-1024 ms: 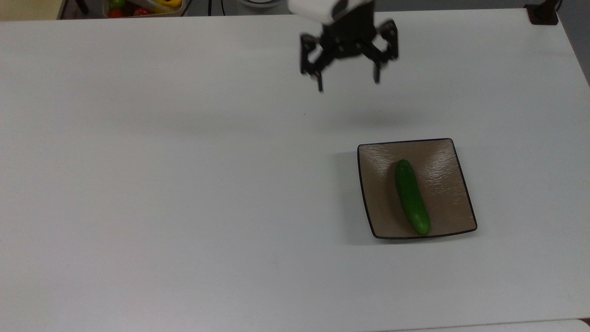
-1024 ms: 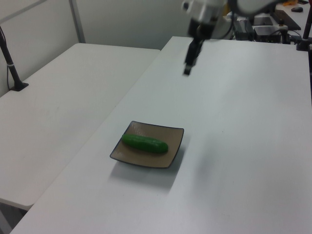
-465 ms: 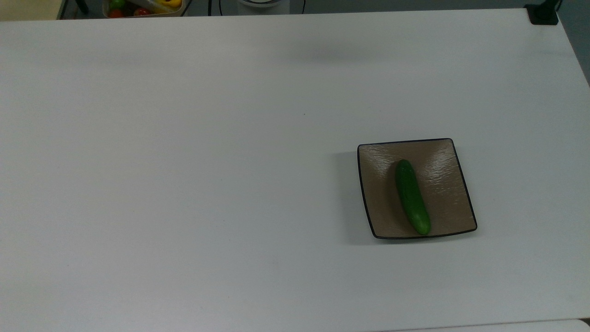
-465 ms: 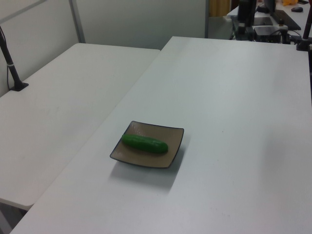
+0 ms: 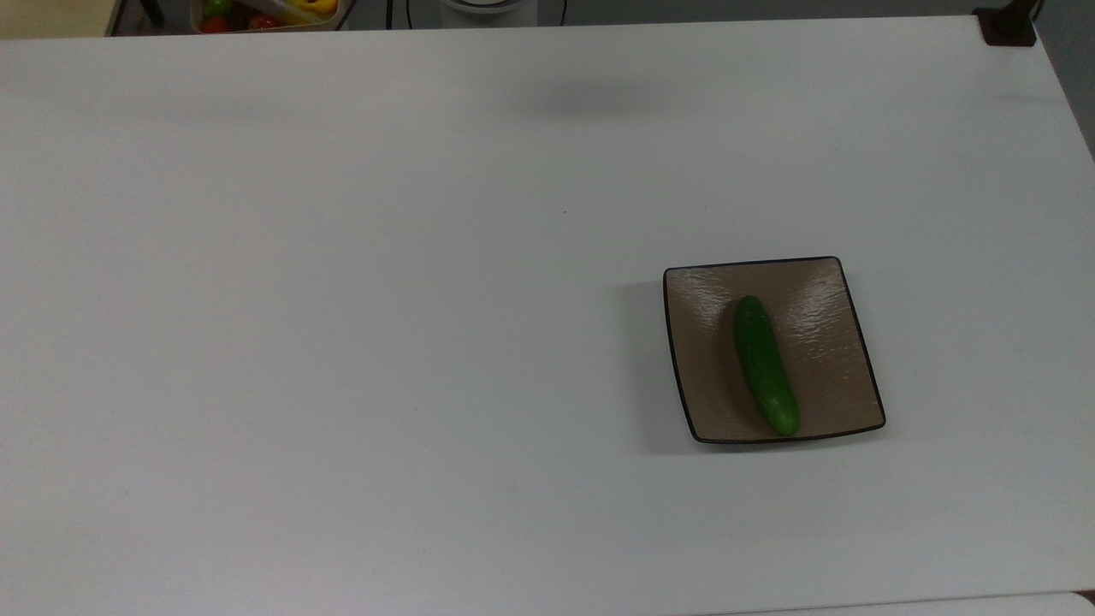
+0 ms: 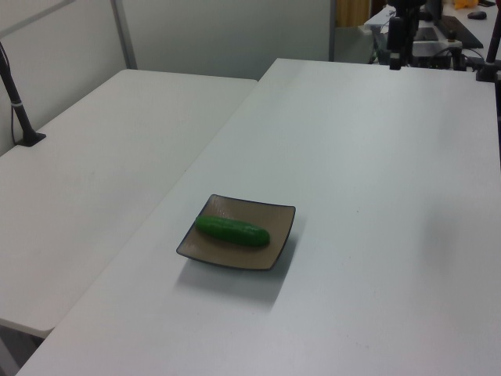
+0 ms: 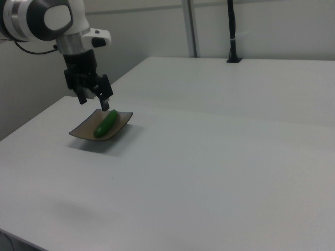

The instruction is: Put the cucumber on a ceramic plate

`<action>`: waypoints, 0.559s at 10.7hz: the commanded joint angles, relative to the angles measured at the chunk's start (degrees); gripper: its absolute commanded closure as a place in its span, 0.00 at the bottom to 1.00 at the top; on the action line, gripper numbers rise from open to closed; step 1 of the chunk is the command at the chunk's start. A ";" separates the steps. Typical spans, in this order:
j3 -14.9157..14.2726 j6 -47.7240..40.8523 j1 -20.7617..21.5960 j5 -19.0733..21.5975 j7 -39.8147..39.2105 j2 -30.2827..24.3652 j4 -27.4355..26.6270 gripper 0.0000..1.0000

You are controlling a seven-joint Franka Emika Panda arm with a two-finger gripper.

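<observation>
The dark green cucumber (image 5: 764, 365) lies lengthwise on the square brown ceramic plate (image 5: 821, 325), its lighter end toward the top view's bottom. Both also show in the left view, cucumber (image 6: 232, 230) on plate (image 6: 278, 235), and in the right view, cucumber (image 7: 105, 124) on plate (image 7: 82, 132). In the right view my gripper (image 7: 94, 102) hangs open with nothing between its black fingers, and it overlaps the plate's far edge in the picture. A faint shadow lies near the table's far edge in the top view.
A bin of colourful vegetables (image 5: 265, 13) sits beyond the top view's upper left edge. A black clamp (image 5: 1008, 26) holds the upper right corner. A second white table (image 6: 102, 141) with a black post (image 6: 17, 102) adjoins on the left view's left.
A second ago the open gripper hung over the far part of the table in the top view; it has since left that view. Cucumber and plate have not moved.
</observation>
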 commanded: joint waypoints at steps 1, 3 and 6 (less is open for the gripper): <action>-0.63 7.05 0.89 -0.71 -7.29 0.18 -1.82 0.00; -0.63 8.47 0.81 -0.71 -9.26 0.97 -1.82 0.00; -0.63 8.39 1.68 -0.71 -9.26 2.03 -1.46 0.00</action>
